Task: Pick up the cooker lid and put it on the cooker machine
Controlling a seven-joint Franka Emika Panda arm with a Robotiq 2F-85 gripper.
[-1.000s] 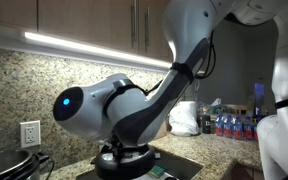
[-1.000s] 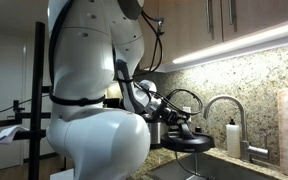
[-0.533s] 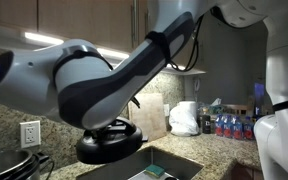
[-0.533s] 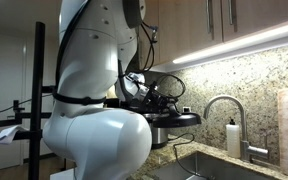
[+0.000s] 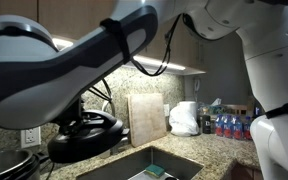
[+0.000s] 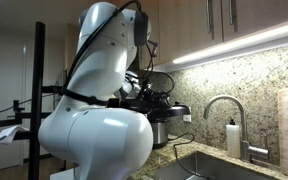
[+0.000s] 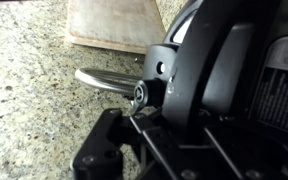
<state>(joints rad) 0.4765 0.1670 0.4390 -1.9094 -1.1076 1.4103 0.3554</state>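
The black round cooker lid point(image 5: 84, 141) hangs from my gripper point(image 5: 90, 120) above the counter's left end, beside the steel cooker pot point(image 5: 6, 166) at the lower left. In an exterior view the lid point(image 6: 172, 112) sits just over the steel cooker point(image 6: 167, 130), largely hidden by the arm. The wrist view shows the lid's black top point(image 7: 234, 70) and a curved metal bar point(image 7: 102, 81) in the middle and right of the frame, with my gripper point(image 7: 149, 135) shut on the lid's handle.
A sink point(image 5: 162, 166) lies below and to the right of the lid, with a faucet point(image 6: 222, 108) and soap bottle point(image 6: 232, 136). A wooden cutting board point(image 5: 146, 118) leans on the granite backsplash. A white bag point(image 5: 186, 118) and water bottles point(image 5: 234, 126) stand further right. A wall outlet point(image 5: 29, 135) is nearby.
The arm has carried the lid from above the sink sideways toward the cooker; the lid stays in the gripper.
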